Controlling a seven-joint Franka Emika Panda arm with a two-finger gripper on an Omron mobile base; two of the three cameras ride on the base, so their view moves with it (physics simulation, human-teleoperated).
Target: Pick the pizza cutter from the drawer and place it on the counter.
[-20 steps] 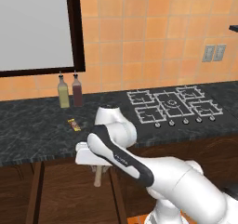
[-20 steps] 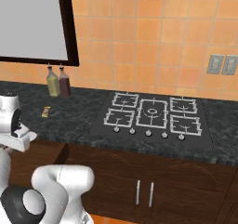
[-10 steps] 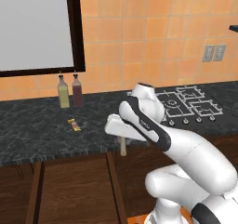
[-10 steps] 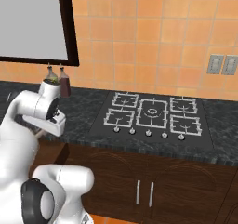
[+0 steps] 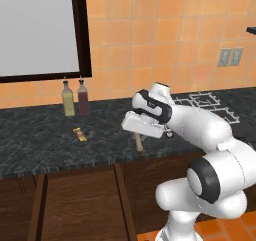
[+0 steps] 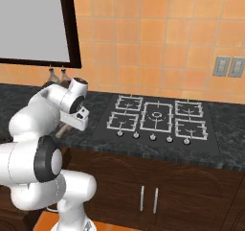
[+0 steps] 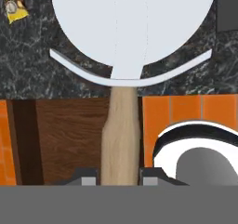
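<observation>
My gripper (image 7: 120,177) is shut on the pizza cutter's tan wooden handle (image 7: 120,135). The pale round disc blade (image 7: 132,18) hangs over the speckled black counter (image 7: 37,72), while the handle lies over the drawer's brown wood (image 7: 69,139). In the left base view the gripper (image 5: 141,131) holds the pizza cutter (image 5: 138,143) at the counter's (image 5: 40,145) front edge, right of the open drawer (image 5: 80,205). From the right base view the gripper (image 6: 72,123) sits left of the stove.
A small yellow-brown wrapped bar (image 5: 79,134) lies on the counter left of the gripper. Two bottles (image 5: 75,98) stand by the wall behind it. The silver-grated stove (image 6: 155,117) lies to the right. Orange floor (image 7: 186,109) shows below the counter edge.
The arm has swung right and upward with the pizza cutter in its grip, from over the drawer to the counter's front edge.
</observation>
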